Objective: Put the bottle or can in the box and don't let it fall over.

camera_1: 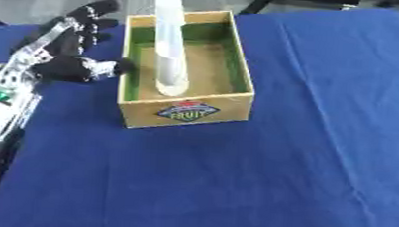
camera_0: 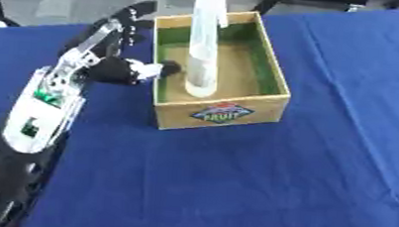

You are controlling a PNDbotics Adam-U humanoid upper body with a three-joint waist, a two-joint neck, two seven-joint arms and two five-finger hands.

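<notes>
A tall clear plastic bottle [camera_0: 203,46] stands upright inside the wooden box [camera_0: 223,113], near its front left corner, its top running out of the picture. The box has green inner walls and a fruit label on its front. My left hand [camera_0: 112,43] is just outside the box's left wall, fingers spread and straight, thumb tip at the wall's rim. It holds nothing and is apart from the bottle. My right hand shows in neither view.
A blue cloth [camera_0: 260,179] covers the table, with wide bare room in front of and to the right of the box. Dark chair legs [camera_1: 271,0] and grey floor lie past the far edge.
</notes>
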